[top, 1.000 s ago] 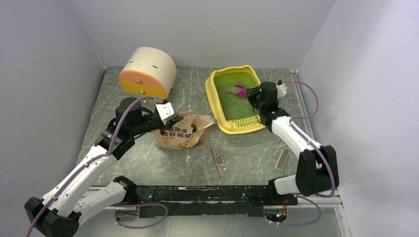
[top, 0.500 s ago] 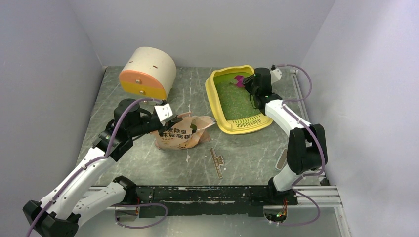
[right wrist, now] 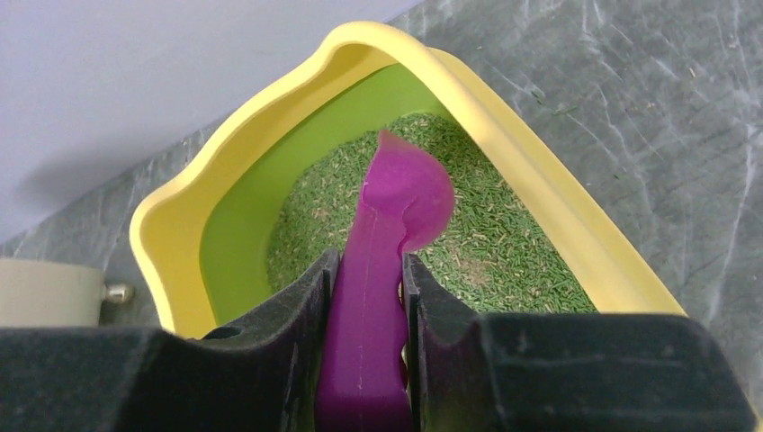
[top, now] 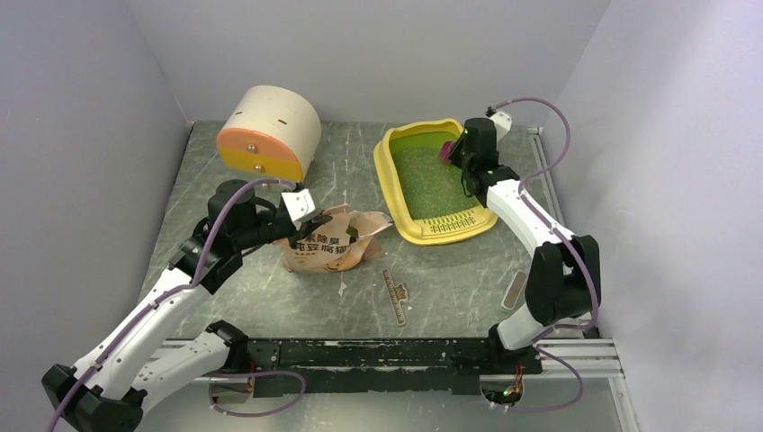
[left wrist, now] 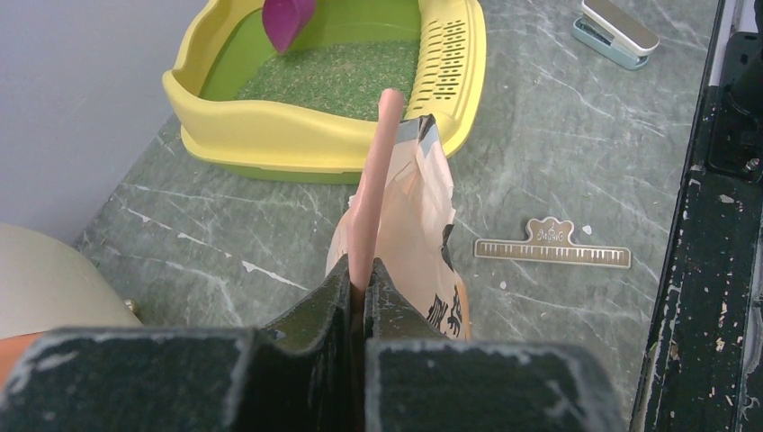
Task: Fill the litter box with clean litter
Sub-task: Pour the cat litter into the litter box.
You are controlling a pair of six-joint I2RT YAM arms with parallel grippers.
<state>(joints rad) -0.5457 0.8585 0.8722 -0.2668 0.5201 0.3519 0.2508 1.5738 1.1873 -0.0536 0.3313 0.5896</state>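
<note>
The yellow litter box (top: 400,225) with a lime-green inner pan stands at the back right of the table and holds a layer of green litter granules (top: 430,187). It also shows in the right wrist view (right wrist: 558,216) and the left wrist view (left wrist: 270,135). My right gripper (right wrist: 367,270) is shut on the handle of a magenta scoop (right wrist: 400,193), held over the far end of the box. My left gripper (left wrist: 360,279) is shut on the edge of the pink printed bag (left wrist: 409,225), which is held upright left of the box (top: 328,243).
A cream-and-orange cylindrical container (top: 268,133) stands at the back left. A ruler-shaped clip (top: 394,295) lies in front of the bag. A stapler-like object (top: 516,290) lies near the right arm's base. Grey walls close in on three sides.
My right gripper has moved the scoop a little further towards the far end of the box. The left arm and the bag have barely moved.
</note>
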